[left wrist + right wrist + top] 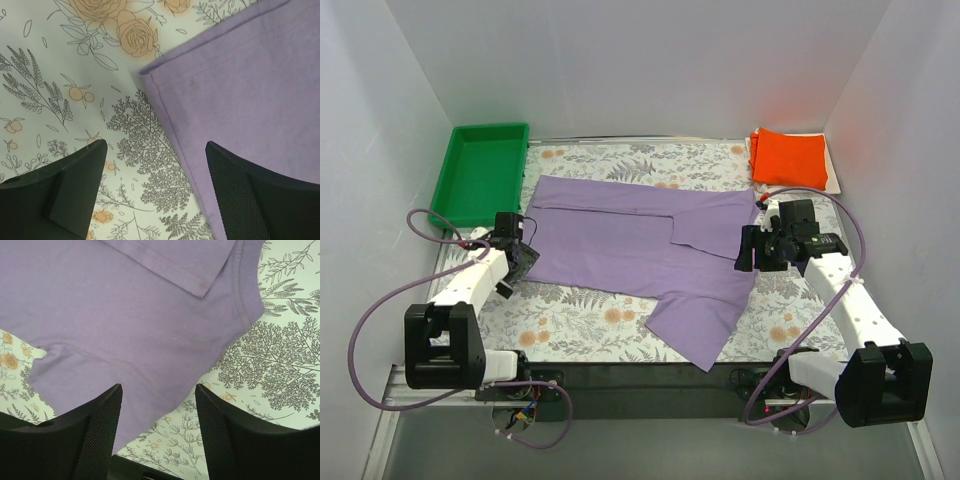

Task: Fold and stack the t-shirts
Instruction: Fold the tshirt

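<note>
The lavender t-shirt (pixel 640 250) lies spread across the middle of the floral surface (pixel 580 320), only part folded: a layer is turned over on its upper right, and one flap runs down toward the near edge. The orange t-shirt (pixel 788 158) sits folded at the far right corner on top of a whitish t-shirt (pixel 833 172), so I judge the lavender one is the last to fold before stacking. My left end effector (pixel 520 262) hovers at the shirt's left edge, open, with nothing between its fingers. In the left wrist view it (pixel 155 150) straddles the stitched hem, one finger over bare surface and the other over the cloth (pixel 250 100), just short of a corner. My right end effector (pixel 757 248) is at the shirt's right side, likewise spread and empty. From its wrist camera it (pixel 159 387) is above an unfolded outer edge of the cloth (pixel 125 315), near a ribbed edge. I cannot tell how high either one is above the fabric. The main risk I see is on the right: closing there could catch only the top layer, and the fold underneath would peel open when lifted. On the left, a pinch too far out would miss the hem. Uneven lifts would skew the fold, and the near flap could slide off the surface. The green tray (pixel 480 172) is clear of all this.
</note>
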Controlling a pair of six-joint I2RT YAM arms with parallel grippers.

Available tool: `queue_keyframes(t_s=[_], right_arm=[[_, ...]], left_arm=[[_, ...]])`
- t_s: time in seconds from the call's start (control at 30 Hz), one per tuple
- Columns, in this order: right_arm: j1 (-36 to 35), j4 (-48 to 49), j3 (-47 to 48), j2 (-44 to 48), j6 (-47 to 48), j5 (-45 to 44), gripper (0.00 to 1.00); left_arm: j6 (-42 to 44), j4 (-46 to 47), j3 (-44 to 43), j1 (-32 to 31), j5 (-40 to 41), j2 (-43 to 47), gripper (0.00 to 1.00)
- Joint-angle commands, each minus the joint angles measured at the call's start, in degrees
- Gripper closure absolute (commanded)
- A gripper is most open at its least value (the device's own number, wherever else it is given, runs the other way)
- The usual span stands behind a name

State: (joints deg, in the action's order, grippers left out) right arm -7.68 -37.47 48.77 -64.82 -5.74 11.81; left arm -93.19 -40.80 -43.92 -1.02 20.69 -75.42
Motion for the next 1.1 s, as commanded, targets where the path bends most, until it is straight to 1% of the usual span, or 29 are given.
queue_keyframes(t_s=[0.0, 0.07, 0.1, 0.2, 0.27, 0.37, 0.43, 0.47, 0.6, 0.77, 0.87, 0.9, 0.93, 1.07], right_arm=[[-0.49, -0.23, 0.01, 1.36, 1.43, 0.84, 0.44], [-0.67, -0.41, 0.09, 1.36, 1.61, 1.19, 0.44], [-0.67, -0.41, 0.01, 1.19, 1.69, 1.28, 0.44], [-0.93, -0.67, 0.09, 1.36, 1.69, 1.37, 0.44], [-1.02, -0.85, 0.09, 1.27, 1.61, 1.46, 0.44], [-1.11, -1.02, 0.09, 1.1, 1.69, 1.81, 0.44], [-1.11, -1.02, 0.09, 1.1, 1.69, 1.72, 0.44], [-1.28, -1.11, 0.18, 1.1, 1.78, 1.72, 0.45], [-1.37, -1.11, 0.27, 1.1, 1.87, 1.81, 0.45], [-2.16, -1.2, 0.8, 0.04, 2.05, 2.25, 0.46], [-3.04, -1.37, 0.54, -0.05, 1.52, 1.81, 0.46], [-3.21, -1.46, 0.36, -0.13, 1.26, 1.46, 0.46], [-3.56, -1.72, 0.27, -0.22, 0.82, 0.85, 0.46], [-3.66, -3.13, -1.48, -0.31, -1.46, -0.56, 0.46]], left_arm=[[-3.49, 4.4, 0.85, 0.93, 5.15, 0.1, 0.27], [-3.49, 5.72, 0.94, 0.93, 5.59, -1.39, 0.31], [-3.32, 6.6, 1.12, 2.67, 5.68, -2.01, 0.33], [-2.79, 8.09, 1.47, 3.48, 4.98, -4.64, 0.4], [-2.61, 8.71, 1.56, 3.48, 4.28, -6.75, 0.43], [-2.79, 9.07, 1.91, 3.56, 2.96, -8.95, 0.5], [-2.35, 9.68, 2.35, 3.48, 2.87, -9.66, 0.51], [-2.0, 10.03, 2.52, 3.48, 3.04, -10.01, 0.55], [-1.39, 10.82, 3.05, 3.48, 3.31, -10.98, 0.63], [0.55, 12.06, 4.11, 3.48, 3.57, -10.63, 0.81], [1.69, 12.06, 4.54, 3.48, 3.22, -9.75, 0.94], [2.21, 12.14, 4.89, 3.56, 2.96, -9.4, 0.96], [2.74, 12.32, 5.07, 3.48, 3.04, -8.44, 1.0], [5.2, 12.06, 5.86, 3.57, 2.69, -5.81, 1.0]])
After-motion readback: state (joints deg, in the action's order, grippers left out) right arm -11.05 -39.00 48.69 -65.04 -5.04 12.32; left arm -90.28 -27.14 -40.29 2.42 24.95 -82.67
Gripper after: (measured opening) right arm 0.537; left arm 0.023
